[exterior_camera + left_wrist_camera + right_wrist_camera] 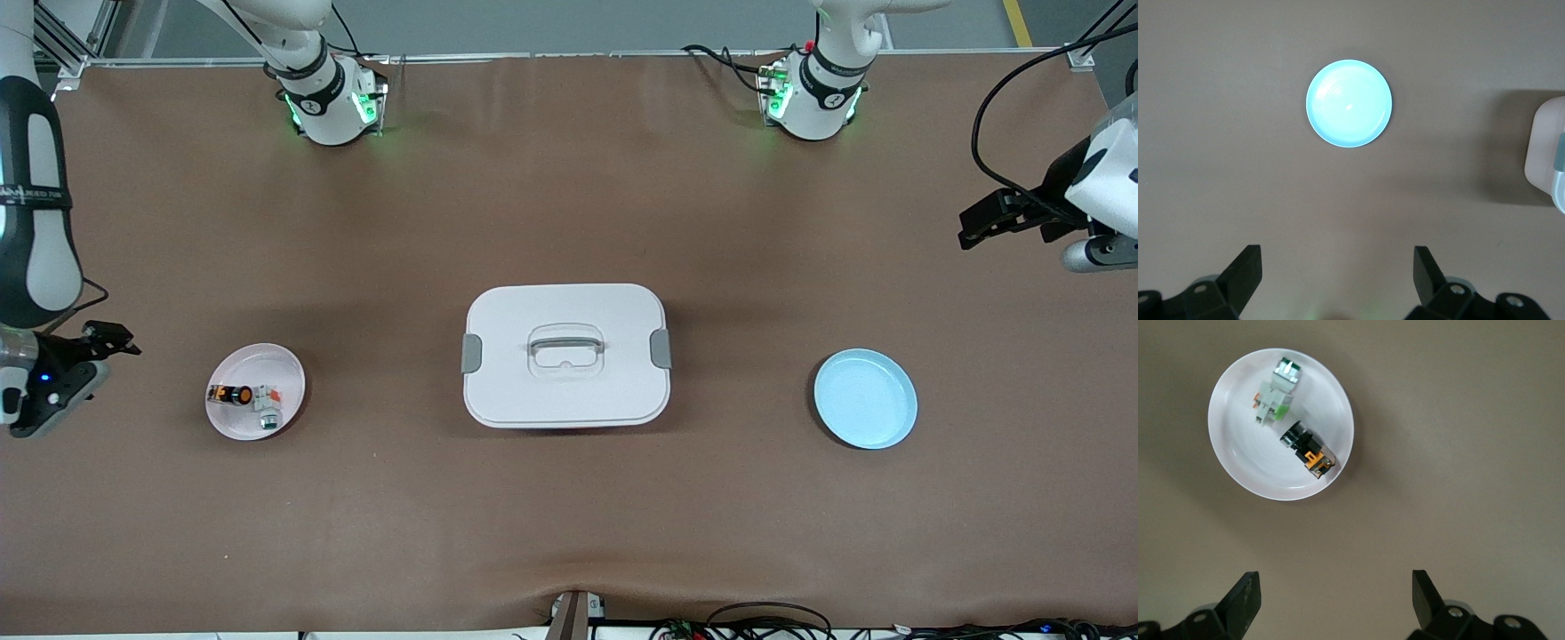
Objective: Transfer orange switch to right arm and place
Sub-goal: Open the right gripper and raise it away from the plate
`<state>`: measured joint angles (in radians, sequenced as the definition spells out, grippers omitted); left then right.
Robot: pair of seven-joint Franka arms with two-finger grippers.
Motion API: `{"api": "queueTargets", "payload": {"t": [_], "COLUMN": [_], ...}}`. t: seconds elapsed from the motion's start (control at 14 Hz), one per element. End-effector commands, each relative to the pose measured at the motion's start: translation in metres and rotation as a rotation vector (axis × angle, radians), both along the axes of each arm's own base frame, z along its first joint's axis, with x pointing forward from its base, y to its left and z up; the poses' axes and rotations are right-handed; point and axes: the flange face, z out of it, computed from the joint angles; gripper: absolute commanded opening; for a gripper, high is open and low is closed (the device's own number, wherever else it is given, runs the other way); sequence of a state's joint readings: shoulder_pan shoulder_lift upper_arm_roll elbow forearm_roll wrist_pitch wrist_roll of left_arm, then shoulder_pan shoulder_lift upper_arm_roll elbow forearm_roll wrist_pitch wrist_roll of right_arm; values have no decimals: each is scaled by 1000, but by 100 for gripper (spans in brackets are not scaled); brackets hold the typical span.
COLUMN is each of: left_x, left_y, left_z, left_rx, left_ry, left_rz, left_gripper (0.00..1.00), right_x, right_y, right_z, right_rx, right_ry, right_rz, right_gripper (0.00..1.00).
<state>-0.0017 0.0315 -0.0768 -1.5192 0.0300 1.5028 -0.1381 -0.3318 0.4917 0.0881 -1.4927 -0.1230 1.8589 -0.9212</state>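
The orange switch (233, 394) lies on its side in a white plate (258, 360) toward the right arm's end of the table, next to a white-grey part (267, 405). The right wrist view shows the switch (1308, 450), black with an orange end, in the plate (1255, 463). My right gripper (111, 338) hangs open and empty over bare table beside that plate, its fingers wide apart (1335, 590). My left gripper (978, 227) is open and empty over the left arm's end of the table (1336, 267), apart from a light blue plate (865, 397).
A white lidded box with grey latches (565, 356) stands mid-table between the two plates; its edge shows in the left wrist view (1545, 157). The blue plate (1349, 103) holds nothing. The white-grey part (1275, 397) shares the white plate. Cables lie along the table's near edge.
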Motion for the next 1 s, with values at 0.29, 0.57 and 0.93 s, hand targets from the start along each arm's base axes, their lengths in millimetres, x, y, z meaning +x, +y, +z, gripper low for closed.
{"api": "queueTargets", "payload": {"t": [0.29, 0.57, 0.93], "left_x": [-11, -16, -21], "left_y": [2, 5, 8], "left_z": [12, 17, 21], "left_rx": [-19, -18, -15], "left_ry": [0, 5, 5], "left_rz": [-29, -24, -19], "left_gripper": [100, 100, 100], "right_x": [-14, -12, -31], "right_y": [42, 70, 86], "right_z": [74, 116, 161], "right_rx": [-86, -91, -85], "right_ry": [-46, -125, -137], "right_rz": [-780, -933, -912], "right_gripper": [100, 100, 100]}}
